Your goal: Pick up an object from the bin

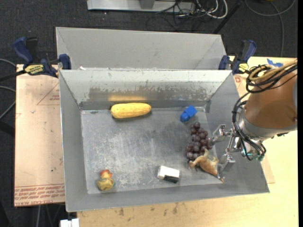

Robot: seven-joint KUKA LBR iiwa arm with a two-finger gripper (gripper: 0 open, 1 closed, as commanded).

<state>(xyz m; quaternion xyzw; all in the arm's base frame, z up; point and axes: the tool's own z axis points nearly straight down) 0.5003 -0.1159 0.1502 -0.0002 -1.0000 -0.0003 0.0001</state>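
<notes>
My gripper (pixel 222 148) hangs at the bin's right side with its two thin fingers spread apart, open, with nothing between them. Just left of it lies a bunch of dark purple grapes (pixel 197 141). Below the grapes, by the lower finger, lies a small tan, brownish lump (pixel 205 163) touching the bunch's lower end. A small blue block (pixel 188 113) sits above the grapes near the back wall.
A yellow corn cob (pixel 130 110) lies along the back wall at the left. A white and black box (pixel 168 174) rests near the front. A yellowish duck-like toy (pixel 105 180) sits in the front left corner.
</notes>
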